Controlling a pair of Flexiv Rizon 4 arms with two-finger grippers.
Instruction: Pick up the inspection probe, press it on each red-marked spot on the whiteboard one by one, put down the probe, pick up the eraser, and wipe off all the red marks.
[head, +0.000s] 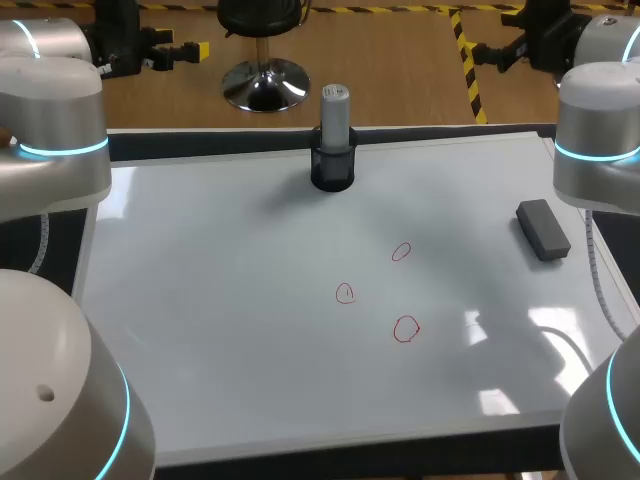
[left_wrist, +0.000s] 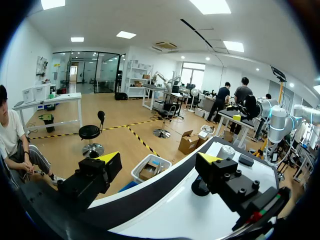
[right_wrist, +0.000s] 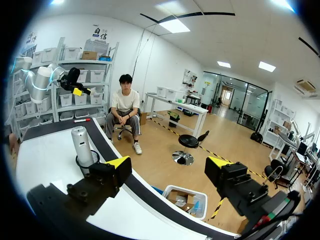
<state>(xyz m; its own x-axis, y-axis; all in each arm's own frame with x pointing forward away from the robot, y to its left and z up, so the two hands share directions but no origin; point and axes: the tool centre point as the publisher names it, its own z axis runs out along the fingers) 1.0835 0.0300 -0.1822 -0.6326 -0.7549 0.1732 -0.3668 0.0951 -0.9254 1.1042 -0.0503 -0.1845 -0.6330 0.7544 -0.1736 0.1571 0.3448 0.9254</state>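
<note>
The grey inspection probe (head: 335, 112) stands upright in a black holder (head: 333, 172) at the far middle of the whiteboard (head: 220, 300). Three red circles (head: 401, 251), (head: 345, 293), (head: 406, 328) are drawn right of centre. A dark eraser (head: 543, 230) lies near the right edge. My left gripper (left_wrist: 159, 159) is open and holds nothing, with the probe (left_wrist: 226, 151) beyond its finger. My right gripper (right_wrist: 169, 162) is also open and holds nothing; the probe (right_wrist: 81, 144) stands off beside it. Both grippers hang at the far corners, away from the board's things.
Large arm links fill the head view's near corners and sides (head: 50, 130), (head: 600, 140). The board's far edge has a dark rim (head: 200, 143). My right arm (left_wrist: 277, 125) shows across the board in the left wrist view, my left arm (right_wrist: 42, 80) in the right wrist view.
</note>
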